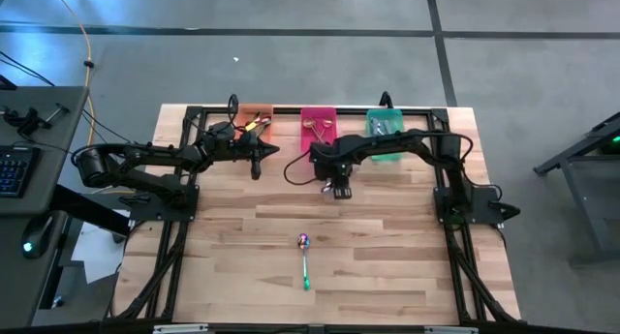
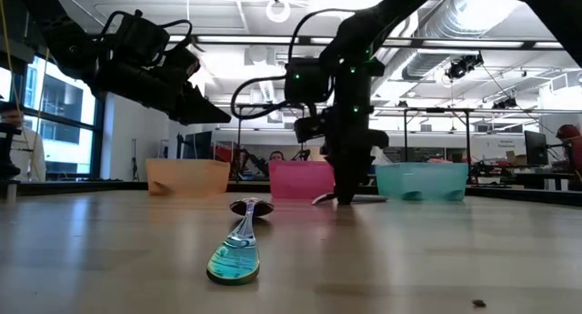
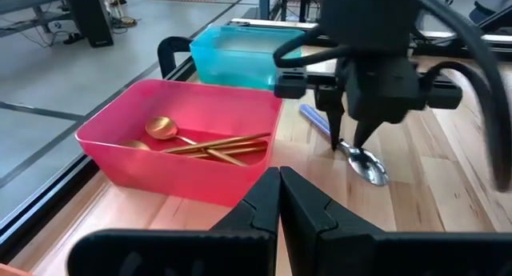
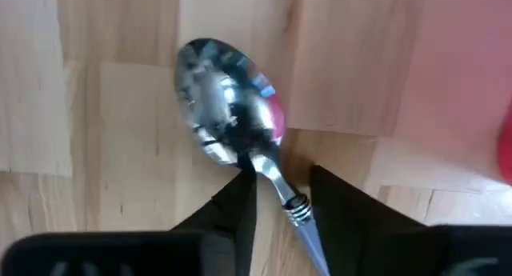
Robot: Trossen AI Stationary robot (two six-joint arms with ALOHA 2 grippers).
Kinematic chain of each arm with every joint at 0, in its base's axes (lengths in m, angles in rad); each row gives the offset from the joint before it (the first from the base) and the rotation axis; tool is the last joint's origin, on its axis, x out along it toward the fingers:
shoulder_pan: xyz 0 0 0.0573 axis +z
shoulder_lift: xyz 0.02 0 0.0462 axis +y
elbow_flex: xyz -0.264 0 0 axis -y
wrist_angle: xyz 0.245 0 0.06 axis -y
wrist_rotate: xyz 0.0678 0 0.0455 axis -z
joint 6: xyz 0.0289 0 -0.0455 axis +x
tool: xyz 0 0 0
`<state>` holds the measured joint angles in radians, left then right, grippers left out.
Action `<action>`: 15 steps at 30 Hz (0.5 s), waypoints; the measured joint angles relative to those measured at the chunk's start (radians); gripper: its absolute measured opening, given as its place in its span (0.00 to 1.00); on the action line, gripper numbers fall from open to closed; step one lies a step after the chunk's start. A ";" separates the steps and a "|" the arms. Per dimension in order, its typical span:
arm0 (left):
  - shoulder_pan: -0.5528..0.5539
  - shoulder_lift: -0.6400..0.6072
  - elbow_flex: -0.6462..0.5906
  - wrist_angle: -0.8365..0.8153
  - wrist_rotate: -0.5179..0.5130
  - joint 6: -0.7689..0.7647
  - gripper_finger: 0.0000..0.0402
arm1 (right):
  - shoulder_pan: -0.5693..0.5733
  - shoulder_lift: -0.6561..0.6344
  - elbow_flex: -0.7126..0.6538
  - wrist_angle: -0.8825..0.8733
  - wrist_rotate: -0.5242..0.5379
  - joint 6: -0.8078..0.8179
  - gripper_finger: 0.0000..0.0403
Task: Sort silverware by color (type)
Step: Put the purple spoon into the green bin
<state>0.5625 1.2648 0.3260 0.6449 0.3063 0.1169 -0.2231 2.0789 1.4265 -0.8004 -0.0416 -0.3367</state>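
A silver spoon (image 4: 228, 108) with a blue handle (image 3: 314, 120) lies flat on the wood in front of the pink bin (image 1: 318, 126). My right gripper (image 4: 280, 176) is down at the table and closing, with one finger on each side of the spoon's neck (image 4: 276, 180). My left gripper (image 3: 280, 180) is shut and empty. It hovers above the table near the orange bin (image 1: 255, 116). A second spoon (image 1: 304, 258), with a green handle and a rainbow bowl, lies alone at mid-table. Gold spoons (image 3: 212, 148) lie in the pink bin. My right gripper points down with its fingertips (image 4: 240, 200) beside the silver spoon's neck, just behind the bowl, and the fingers stand across the spoon. I cannot tell whether either finger touches the neck. The spoon lies flat on the table.
Orange, pink and teal bins (image 1: 385, 136) stand in a row along the far edge. The teal bin holds silverware. Black frame rails run along the table's sides. Bare wood surrounds the green-handled spoon (image 2: 238, 250) toward the near edge.
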 joint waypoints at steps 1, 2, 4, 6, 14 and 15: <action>0.000 0.000 0.000 -0.001 0.000 0.000 0.00 | -0.003 0.001 0.000 0.003 -0.012 0.013 0.22; 0.000 0.000 0.000 -0.002 0.000 0.000 0.00 | -0.006 0.002 0.000 0.004 -0.019 0.027 0.20; 0.000 0.000 0.000 -0.002 0.000 0.000 0.00 | -0.011 0.003 0.000 0.006 -0.028 0.074 0.15; 0.000 0.000 0.000 -0.002 0.000 0.000 0.00 | -0.013 0.003 0.000 0.007 -0.050 0.141 0.10; -0.001 0.000 0.000 -0.010 0.000 0.000 0.00 | -0.009 0.005 0.004 -0.008 -0.091 0.434 0.01; -0.001 0.000 0.000 -0.013 0.000 0.000 0.00 | -0.009 0.005 0.004 -0.008 -0.102 0.464 0.01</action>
<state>0.5617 1.2648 0.3260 0.6324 0.3065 0.1169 -0.2321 2.0838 1.4305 -0.8082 -0.1437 0.1273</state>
